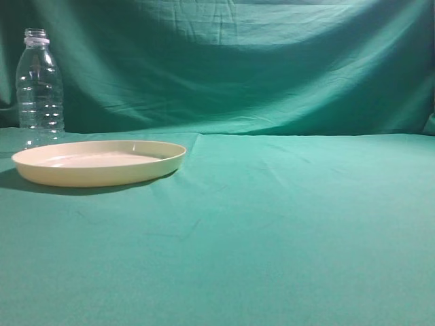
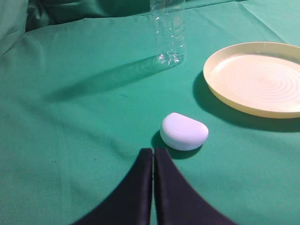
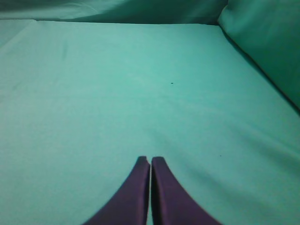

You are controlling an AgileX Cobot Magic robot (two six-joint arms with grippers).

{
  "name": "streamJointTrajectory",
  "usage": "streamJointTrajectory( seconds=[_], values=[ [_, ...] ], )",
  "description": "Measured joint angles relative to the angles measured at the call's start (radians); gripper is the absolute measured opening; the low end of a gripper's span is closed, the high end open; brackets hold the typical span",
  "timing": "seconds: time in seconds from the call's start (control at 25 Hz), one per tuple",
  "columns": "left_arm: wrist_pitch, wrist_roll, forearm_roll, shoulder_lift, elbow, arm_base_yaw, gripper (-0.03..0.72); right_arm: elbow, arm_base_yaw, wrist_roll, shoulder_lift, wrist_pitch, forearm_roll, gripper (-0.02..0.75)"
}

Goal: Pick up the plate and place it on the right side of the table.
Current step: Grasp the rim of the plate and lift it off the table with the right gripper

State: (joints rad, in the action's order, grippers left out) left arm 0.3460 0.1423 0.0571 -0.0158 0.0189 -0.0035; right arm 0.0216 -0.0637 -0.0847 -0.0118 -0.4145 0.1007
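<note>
The pale cream-yellow plate point(image 1: 99, 162) lies flat on the teal table point(image 1: 272, 224) at the left of the exterior view. In the left wrist view the plate point(image 2: 258, 79) is ahead and to the right. My left gripper point(image 2: 153, 151) is shut and empty, its tips above the cloth, well short of the plate. My right gripper point(image 3: 150, 159) is shut and empty over bare cloth point(image 3: 140, 93), with no plate in its view. Neither gripper shows in the exterior view.
A clear plastic bottle point(image 1: 39, 88) stands upright just behind the plate's left end; it also shows in the left wrist view point(image 2: 168, 33). A small white rounded case point(image 2: 183, 131) lies just ahead of the left fingertips. The wrinkled green backdrop point(image 1: 238, 61) rises behind the table.
</note>
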Motion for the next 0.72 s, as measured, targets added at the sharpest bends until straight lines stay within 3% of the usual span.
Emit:
streamJointTrajectory(
  seconds=[0.72],
  values=[
    [0.0,0.0,0.0,0.0,0.0,0.0,0.0,0.0,0.0,0.001,0.0,0.002,0.0,0.0]
  ],
)
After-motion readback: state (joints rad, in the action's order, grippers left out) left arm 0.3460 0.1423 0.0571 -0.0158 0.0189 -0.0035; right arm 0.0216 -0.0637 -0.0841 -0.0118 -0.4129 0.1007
